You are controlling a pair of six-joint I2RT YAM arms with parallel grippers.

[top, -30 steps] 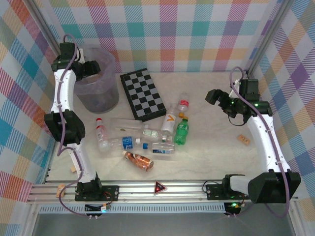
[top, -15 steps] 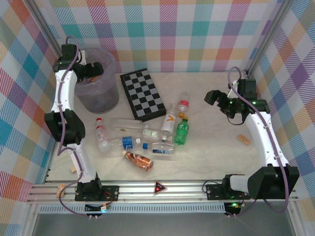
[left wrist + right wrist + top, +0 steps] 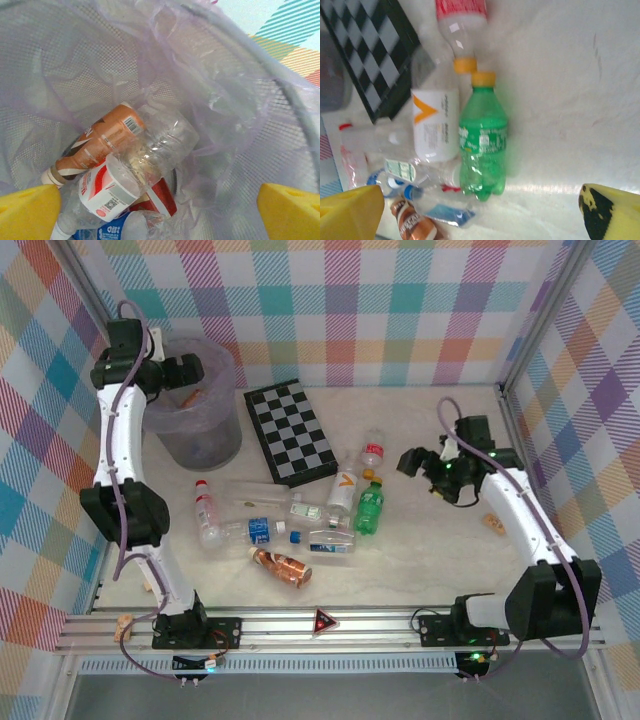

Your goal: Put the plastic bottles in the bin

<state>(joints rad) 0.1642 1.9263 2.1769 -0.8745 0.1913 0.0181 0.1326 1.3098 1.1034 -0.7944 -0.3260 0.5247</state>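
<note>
— Several bottles [image 3: 255, 530] lie on our desk [image 3: 420, 570] beside the bin [image 3: 215, 440]. Which next?
— Green bottle [image 3: 369, 508], farthest from the bin, lengthwise before our spread right jaws; left jaws gape empty above the bin.

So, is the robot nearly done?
Not yet. A brown-orange bottle and others lie in the bin. The left end effector above the bin and the right end effector near the green bottle are open, empty. About nine bottles wait on the table.
</note>
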